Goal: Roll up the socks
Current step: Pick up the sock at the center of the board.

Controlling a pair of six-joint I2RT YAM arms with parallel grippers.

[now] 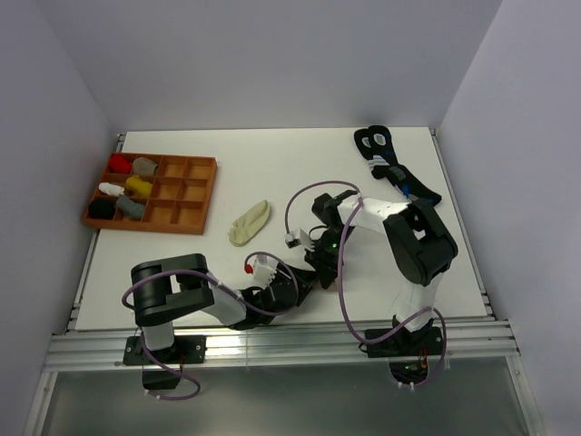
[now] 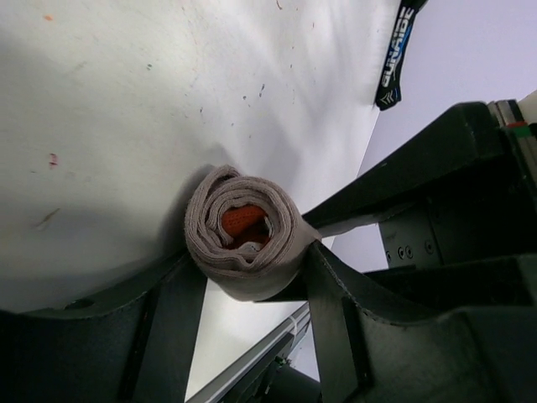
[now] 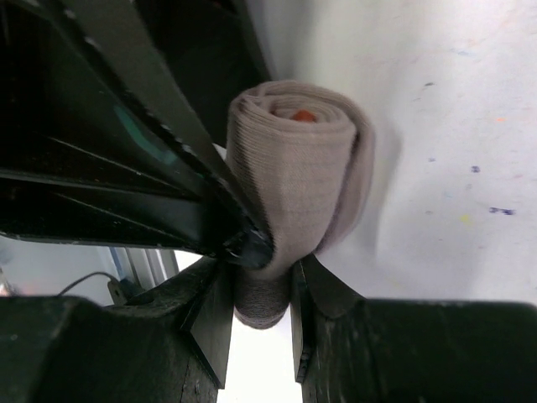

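Table (image 1: pixel 272 163) with tray (image 1: pixel 215 186) at far left. Cream sock (image 1: pixel 250 222) lay flat mid-table, untouched. Taupe sock (image 2: pixel 243 243) sat near the front edge, rolled tight, red core showing. Left gripper (image 2: pixel 249 281) stood part open at the roll; right gripper (image 3: pixel 262 292) pinched its end.

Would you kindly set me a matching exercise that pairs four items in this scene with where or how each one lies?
Items:
1. taupe sock
2. cream sock
3. black socks
4. wooden tray

Place or state:
A. far right corner of the table
B. far left of the table
C. rolled into a coil
D. lying flat, mid-table

Pairs: 1-C, 2-D, 3-A, 4-B
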